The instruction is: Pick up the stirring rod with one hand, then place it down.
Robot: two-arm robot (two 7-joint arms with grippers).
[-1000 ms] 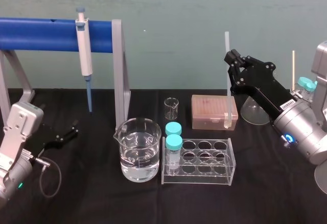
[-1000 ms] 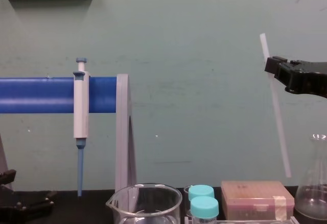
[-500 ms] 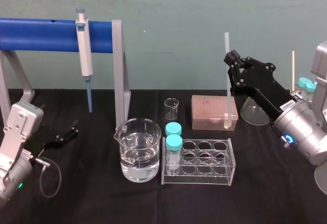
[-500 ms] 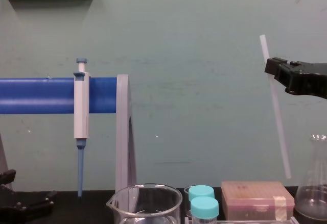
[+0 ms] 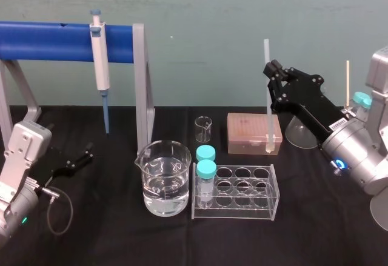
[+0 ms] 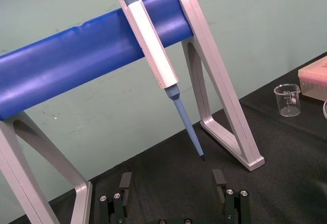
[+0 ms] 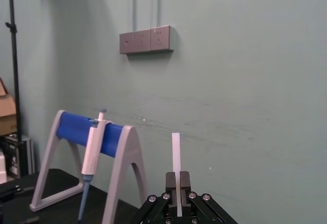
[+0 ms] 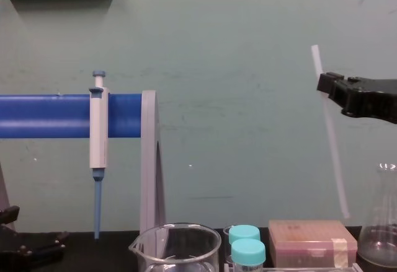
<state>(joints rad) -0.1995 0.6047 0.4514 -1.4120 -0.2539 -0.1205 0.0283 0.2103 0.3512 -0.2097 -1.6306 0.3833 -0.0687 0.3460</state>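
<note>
jaws of right gripper [image 5: 270, 71] pinch the stirring rod [image 5: 267, 111] high up.

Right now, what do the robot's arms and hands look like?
Both arms are silver-grey shells ending in black, angular hands with long flat fingers. The left arm has a green light and a looping grey cable; the left hand shows screw heads. The right arm carries a blue ring light and a white barcode label behind the right hand.
</note>
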